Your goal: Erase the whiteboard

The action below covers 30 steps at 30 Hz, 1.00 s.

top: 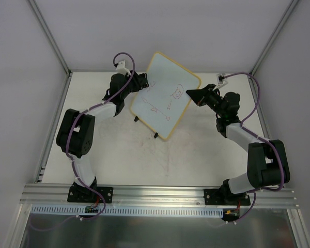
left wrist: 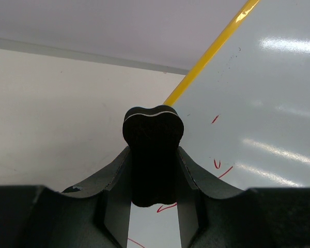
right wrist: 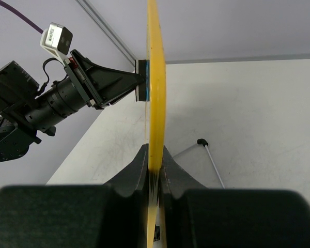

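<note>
The whiteboard, white with a yellow frame and red doodles, stands tilted on its two black feet at the middle back of the table. My right gripper is shut on its right edge; the right wrist view shows the yellow frame edge-on between the jaws of that gripper. My left gripper is shut on a black eraser, held at the board's upper left part near the frame. Red marks lie beside the eraser. The left gripper also shows in the right wrist view.
A black foot on a thin metal leg rests on the pale tabletop. Grey walls with metal corner posts enclose the back and sides. A metal rail runs along the near edge.
</note>
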Each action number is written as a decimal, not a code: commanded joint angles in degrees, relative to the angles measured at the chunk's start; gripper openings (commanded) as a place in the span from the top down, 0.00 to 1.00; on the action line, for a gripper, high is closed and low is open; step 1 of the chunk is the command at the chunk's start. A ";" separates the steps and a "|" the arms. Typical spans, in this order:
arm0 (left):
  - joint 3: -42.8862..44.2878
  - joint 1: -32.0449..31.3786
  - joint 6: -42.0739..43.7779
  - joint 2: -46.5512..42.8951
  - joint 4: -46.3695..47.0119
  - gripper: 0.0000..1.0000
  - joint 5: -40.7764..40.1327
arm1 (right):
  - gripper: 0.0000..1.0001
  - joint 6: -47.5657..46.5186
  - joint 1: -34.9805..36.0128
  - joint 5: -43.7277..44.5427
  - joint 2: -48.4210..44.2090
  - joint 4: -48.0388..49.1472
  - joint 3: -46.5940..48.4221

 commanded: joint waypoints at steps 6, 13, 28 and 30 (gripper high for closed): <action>5.60 -4.15 6.08 0.78 -3.50 1.00 2.16 | 1.00 -6.63 1.17 -3.17 -1.19 1.56 1.12; 6.75 -11.01 11.09 0.60 -3.59 1.00 1.45 | 1.00 -6.62 1.25 -3.34 -1.10 1.47 1.30; 5.34 -16.55 13.56 -2.39 -3.76 1.00 -1.36 | 1.00 -6.54 1.17 -3.52 -1.10 1.56 1.38; 6.13 -15.59 12.77 -2.30 -5.25 1.00 -1.98 | 1.00 -6.62 1.17 -3.43 -1.10 1.55 1.38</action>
